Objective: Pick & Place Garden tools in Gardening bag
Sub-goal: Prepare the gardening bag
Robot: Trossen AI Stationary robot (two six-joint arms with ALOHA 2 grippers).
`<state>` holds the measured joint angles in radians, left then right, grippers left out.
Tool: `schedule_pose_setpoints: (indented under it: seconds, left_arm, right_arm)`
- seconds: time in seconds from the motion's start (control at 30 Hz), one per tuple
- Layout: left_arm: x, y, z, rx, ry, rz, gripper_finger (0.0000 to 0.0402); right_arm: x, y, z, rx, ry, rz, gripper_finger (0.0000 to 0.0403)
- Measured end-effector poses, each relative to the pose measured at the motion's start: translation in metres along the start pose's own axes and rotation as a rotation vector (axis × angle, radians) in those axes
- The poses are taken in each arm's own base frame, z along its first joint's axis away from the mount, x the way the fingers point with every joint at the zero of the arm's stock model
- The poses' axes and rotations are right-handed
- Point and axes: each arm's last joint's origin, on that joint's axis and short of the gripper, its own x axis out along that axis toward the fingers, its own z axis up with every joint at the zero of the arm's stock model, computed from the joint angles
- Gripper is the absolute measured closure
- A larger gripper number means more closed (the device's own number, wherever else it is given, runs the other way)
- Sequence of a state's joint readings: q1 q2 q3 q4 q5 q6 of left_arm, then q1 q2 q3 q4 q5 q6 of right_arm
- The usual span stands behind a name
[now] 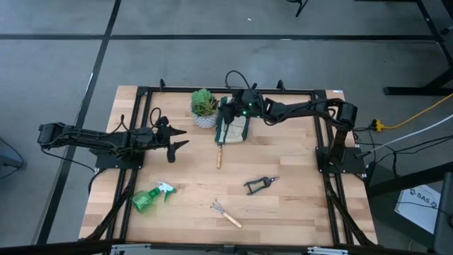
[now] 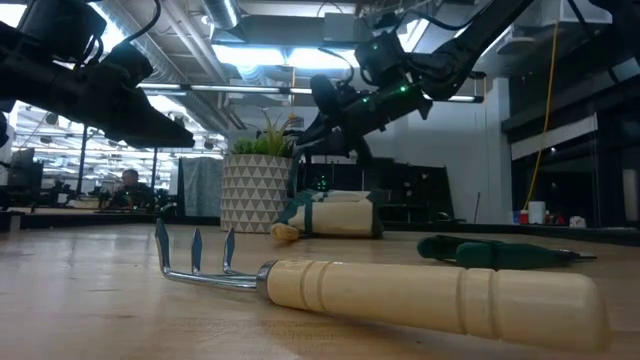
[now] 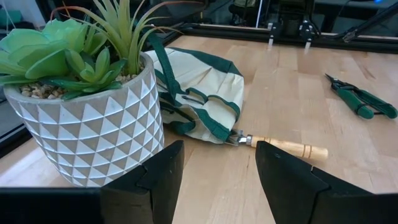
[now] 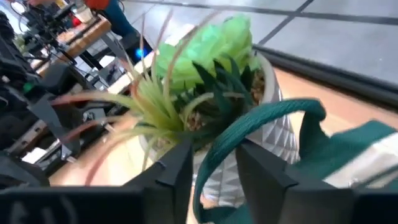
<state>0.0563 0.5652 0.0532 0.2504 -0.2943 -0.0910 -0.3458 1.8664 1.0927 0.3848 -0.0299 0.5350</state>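
Note:
The cream gardening bag (image 1: 235, 129) with green trim lies at the table's far middle, beside the potted plant (image 1: 204, 108). The trowel's wooden handle (image 1: 219, 157) sticks out of the bag's mouth onto the table. Green-handled shears (image 1: 260, 184), the mini rake (image 1: 226, 214) and the green spray bottle (image 1: 150, 199) lie on the near half. My right gripper (image 4: 214, 168) hangs over the bag, closing on its looped green handle. My left gripper (image 1: 180, 139) waits open at the left, clear of everything. My right gripper has the bag's looped green handle (image 4: 219, 148) between its two fingers, near the top of the loop. The fingers come slanting down from the table's right side, pointing at the plant. The handle arches up from the bag, which lies on the table.
The white patterned pot (image 3: 93, 134) stands right next to the bag, close in front of my right gripper's fingers. A black frame (image 1: 141, 92) runs around the table's edges. Bare wood lies in the table's middle (image 1: 283, 152).

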Motion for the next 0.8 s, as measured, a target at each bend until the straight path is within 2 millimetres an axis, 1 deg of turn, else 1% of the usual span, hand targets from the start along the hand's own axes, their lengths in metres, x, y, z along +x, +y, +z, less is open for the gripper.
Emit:
schedule_pose_setpoints:
  seconds: [0.3, 0.37, 0.47, 0.57, 0.67, 0.8]
  left_arm:
    - [0.0, 0.0, 0.0, 0.0, 0.0, 0.0, 0.0206]
    - [0.0, 0.0, 0.0, 0.0, 0.0, 0.0, 0.0206]
    - [0.0, 0.0, 0.0, 0.0, 0.0, 0.0, 0.0206]
    - [0.0, 0.0, 0.0, 0.0, 0.0, 0.0, 0.0206]
    - [0.0, 0.0, 0.0, 0.0, 0.0, 0.0, 0.0206]
    - [0.0, 0.0, 0.0, 0.0, 0.0, 0.0, 0.0206]
  right_arm:
    - [0.0, -0.001, -0.001, -0.067, 0.013, -0.008, 0.0372]
    - [-0.001, 0.0, -0.001, -0.071, 0.017, 0.002, 0.0384]
    - [-0.003, 0.002, 0.003, -0.071, 0.019, 0.033, 0.0389]
    - [-0.01, 0.006, 0.011, -0.072, -0.002, 0.065, 0.039]
    - [-0.017, 0.013, 0.02, -0.072, -0.021, 0.148, 0.0391]
    - [-0.034, 0.023, 0.039, -0.063, -0.057, 0.287, 0.0391]
